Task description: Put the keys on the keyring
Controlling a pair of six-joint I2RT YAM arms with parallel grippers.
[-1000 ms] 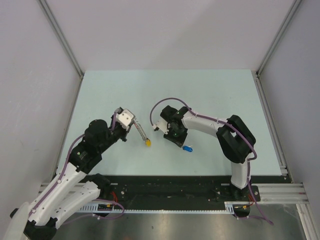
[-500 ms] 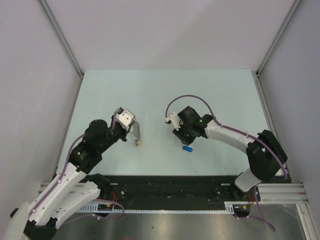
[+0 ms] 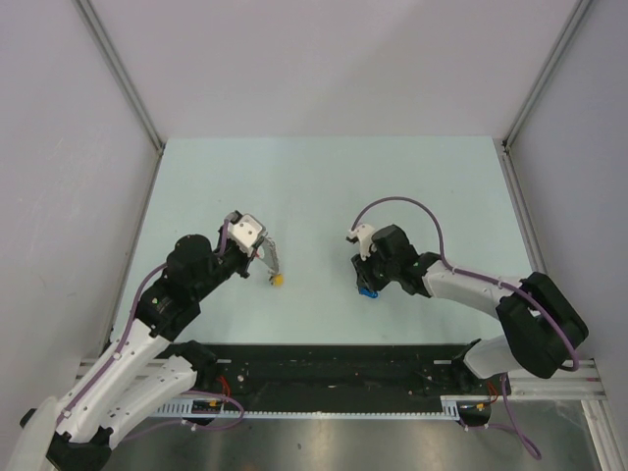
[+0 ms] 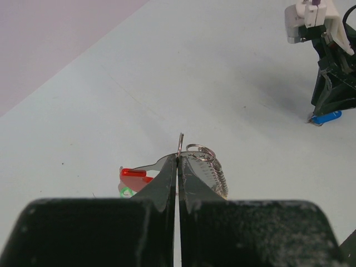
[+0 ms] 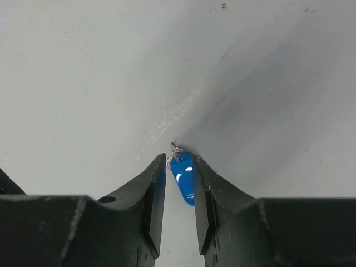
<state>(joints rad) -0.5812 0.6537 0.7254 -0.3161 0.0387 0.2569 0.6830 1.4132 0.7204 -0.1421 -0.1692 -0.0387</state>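
Lab enclosure, plain panels [image 3: 324,59], aluminium rails [image 3: 118,69]

The two black fingers [image 5: 153,192] stand slightly apart, and a blue-capped key [image 5: 184,177] lies in the narrow gap between them. A small wire loop [image 5: 173,150] sits at its far end, just past the fingertips. Below is pale tabletop [image 5: 83,83], shadowed to the right.

Bright, even overhead light; soft shadows; wrist views blurred close-up

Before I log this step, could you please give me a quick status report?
Left gripper shut on keyring. Right gripper straddling blue key, grip unclear. Nothing seen between them.
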